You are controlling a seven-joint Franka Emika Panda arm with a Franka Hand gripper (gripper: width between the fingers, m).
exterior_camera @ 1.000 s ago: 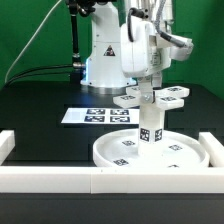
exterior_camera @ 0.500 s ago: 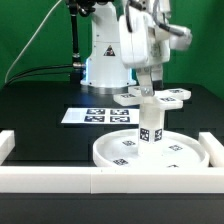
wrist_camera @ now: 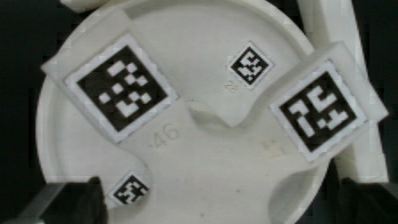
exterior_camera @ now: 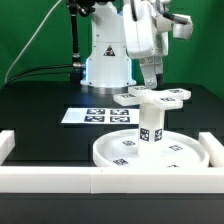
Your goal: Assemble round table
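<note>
The large rimmed disc point(exterior_camera: 112, 156) lies on the black table near the front. The short thick post point(exterior_camera: 150, 126) stands upright on it. The cross-shaped piece point(exterior_camera: 150, 97) sits on top of the post, its tagged arms spread out. My gripper point(exterior_camera: 148, 78) hangs just above the cross, open and empty, clear of it. In the wrist view the cross arms point(wrist_camera: 116, 85) with large tags lie over the disc point(wrist_camera: 196, 40). My gripper point(wrist_camera: 214, 205) has its dark fingers point(wrist_camera: 68, 200) far apart at both sides.
The marker board point(exterior_camera: 95, 115) lies behind the disc towards the exterior view's left. White border rails run along the front point(exterior_camera: 60, 178), the left point(exterior_camera: 8, 145) and the right point(exterior_camera: 215, 145). The arm's base point(exterior_camera: 105, 60) stands at the back.
My gripper has risen from the level of the cross-shaped piece to above it. The cross stays on the post and has not moved.
</note>
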